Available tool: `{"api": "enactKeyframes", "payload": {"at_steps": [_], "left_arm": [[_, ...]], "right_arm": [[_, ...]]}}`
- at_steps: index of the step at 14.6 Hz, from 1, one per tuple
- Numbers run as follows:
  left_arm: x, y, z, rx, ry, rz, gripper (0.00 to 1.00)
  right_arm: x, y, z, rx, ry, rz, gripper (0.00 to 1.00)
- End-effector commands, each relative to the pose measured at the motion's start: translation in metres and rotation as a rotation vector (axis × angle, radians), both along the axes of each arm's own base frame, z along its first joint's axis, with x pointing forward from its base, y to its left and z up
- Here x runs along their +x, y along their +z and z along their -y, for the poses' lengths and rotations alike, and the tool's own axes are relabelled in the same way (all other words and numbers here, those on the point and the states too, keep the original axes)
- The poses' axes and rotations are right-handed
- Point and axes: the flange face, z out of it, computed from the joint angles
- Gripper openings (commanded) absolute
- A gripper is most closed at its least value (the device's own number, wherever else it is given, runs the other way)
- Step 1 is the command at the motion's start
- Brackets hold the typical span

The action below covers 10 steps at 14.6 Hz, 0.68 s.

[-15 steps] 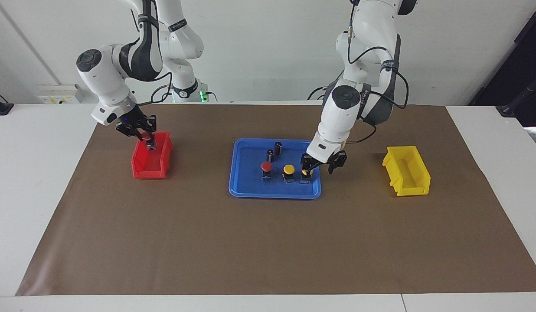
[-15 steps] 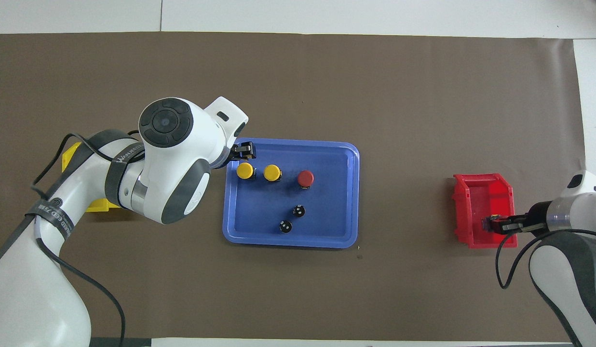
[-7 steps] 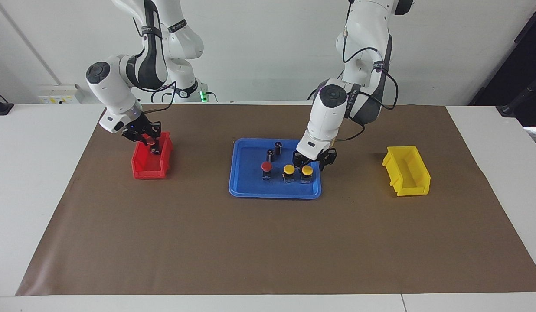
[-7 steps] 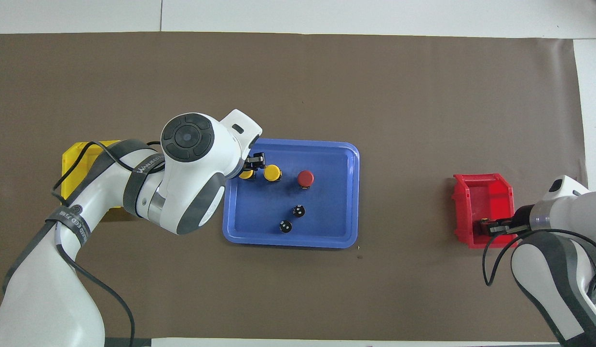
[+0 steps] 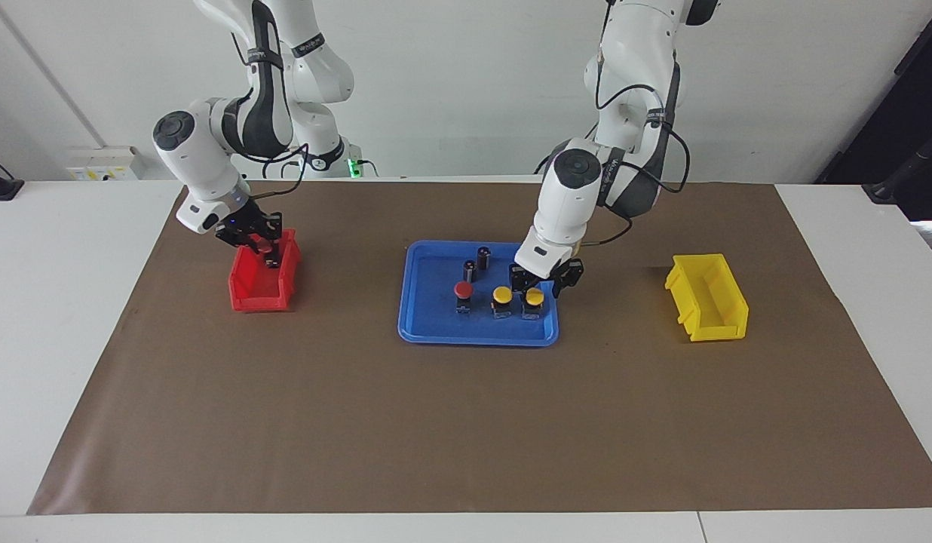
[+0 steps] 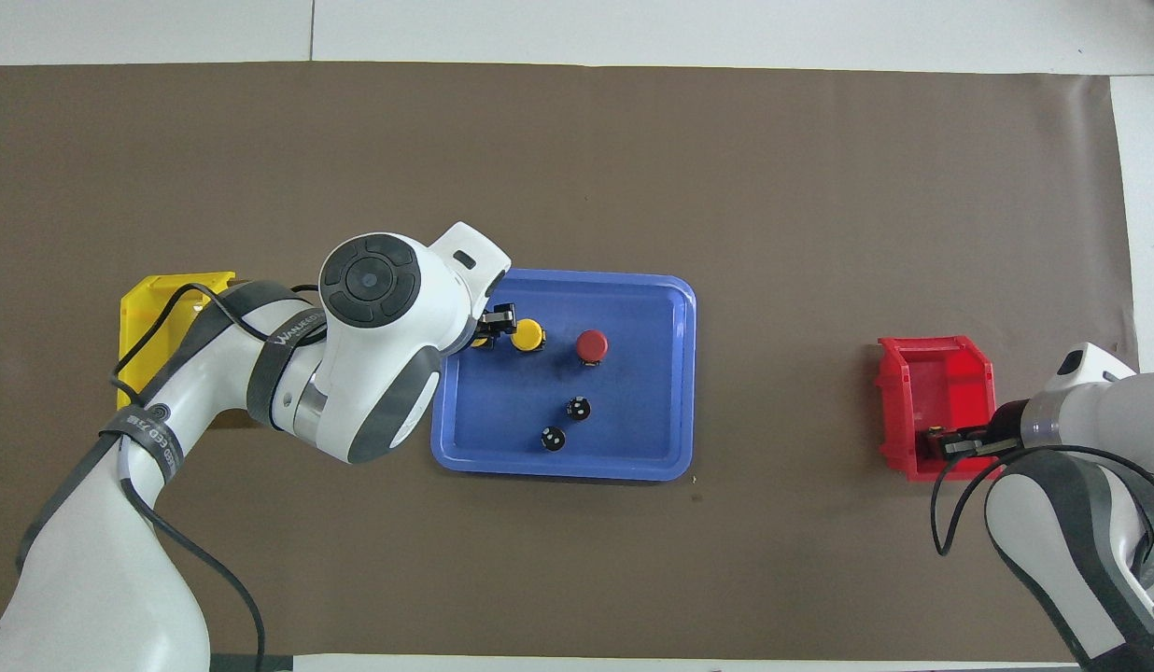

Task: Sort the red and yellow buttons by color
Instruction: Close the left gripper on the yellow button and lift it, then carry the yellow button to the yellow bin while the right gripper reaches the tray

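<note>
A blue tray [image 5: 436, 332] holds one red button [image 5: 463, 289] and two yellow buttons side by side [image 5: 502, 294] [image 5: 534, 296]. My left gripper [image 5: 538, 283] is low over the yellow button at the tray's left-arm end, open, one finger at each side of its cap. In the overhead view that button [image 6: 479, 342] is mostly hidden under the left gripper [image 6: 490, 330]. My right gripper [image 5: 259, 247] is shut on a second red button [image 5: 263, 244] over the red bin [image 5: 259, 290], at the bin's end nearer the robots.
A yellow bin [image 5: 707, 298] stands on the brown mat toward the left arm's end, partly covered by the left arm in the overhead view [image 6: 157, 299]. Two dark capless cylinders [image 5: 483, 256] [image 5: 470, 270] stand in the tray, nearer the robots than the buttons.
My left gripper moved in over the end yellow button and lowered around it. My right gripper shifted slightly toward the robots over the red bin, still holding the red button.
</note>
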Motion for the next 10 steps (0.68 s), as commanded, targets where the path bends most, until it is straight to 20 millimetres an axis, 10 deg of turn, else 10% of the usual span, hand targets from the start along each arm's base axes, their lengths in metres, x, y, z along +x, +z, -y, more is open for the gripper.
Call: {"api": "enactKeyframes", "payload": {"at_steps": [1,6,10], "left_arm": [[-0.009,0.001,0.002,-0.018,0.023,0.008,0.69],[-0.001,0.003,-0.008,-0.02,0.06,0.011,0.09],[0.011,0.027,-0.017,-0.013,0.083,-0.003,0.02]], "right_arm": [[-0.003,0.001,-0.002,0.002,-0.014,0.02,0.49],[0.023,0.022,-0.007,0.006,0.013,0.005,0.51],[0.06,0.075,-0.025,0.008,0.051,0.002,0.51]]}}
